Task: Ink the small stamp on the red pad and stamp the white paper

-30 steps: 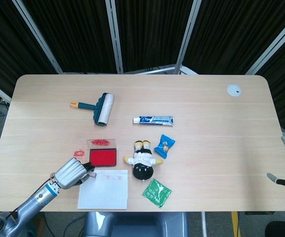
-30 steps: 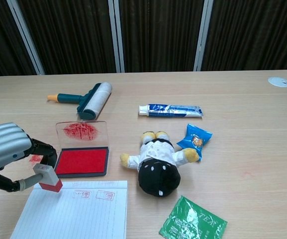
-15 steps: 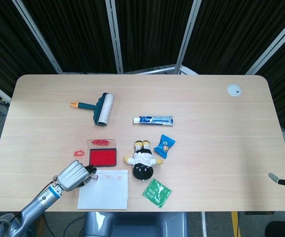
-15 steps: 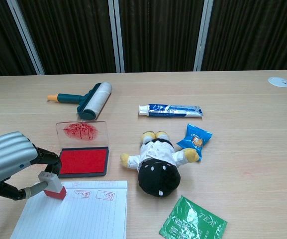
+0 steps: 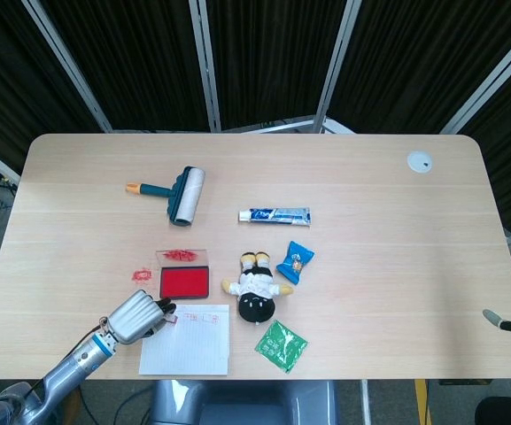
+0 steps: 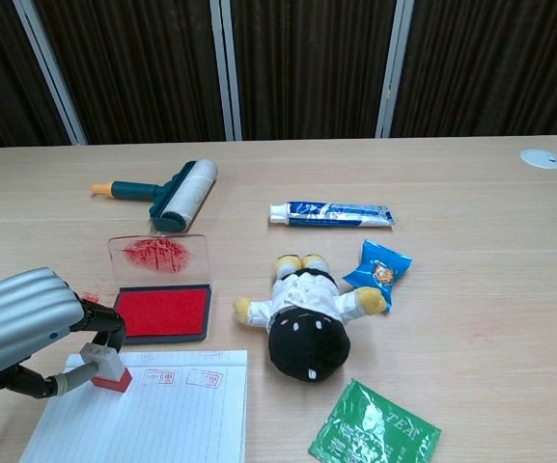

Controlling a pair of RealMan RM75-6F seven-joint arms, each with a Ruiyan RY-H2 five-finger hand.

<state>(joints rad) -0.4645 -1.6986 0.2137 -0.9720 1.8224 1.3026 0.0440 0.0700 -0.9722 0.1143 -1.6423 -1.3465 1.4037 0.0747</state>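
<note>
Left hand (image 6: pixel 27 323) gripping stamp (image 6: pixel 107 368), on paper (image 6: pixel 153 415)

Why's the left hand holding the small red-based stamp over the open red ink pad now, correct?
Not quite. The left hand holds the small red-based stamp at the top edge of the lined white paper, not over the open red ink pad; the chest view shows it.

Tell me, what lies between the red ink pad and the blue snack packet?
A plush doll lies between the red ink pad and the blue snack packet, on its front, apart from the pad; both views show it.
</note>
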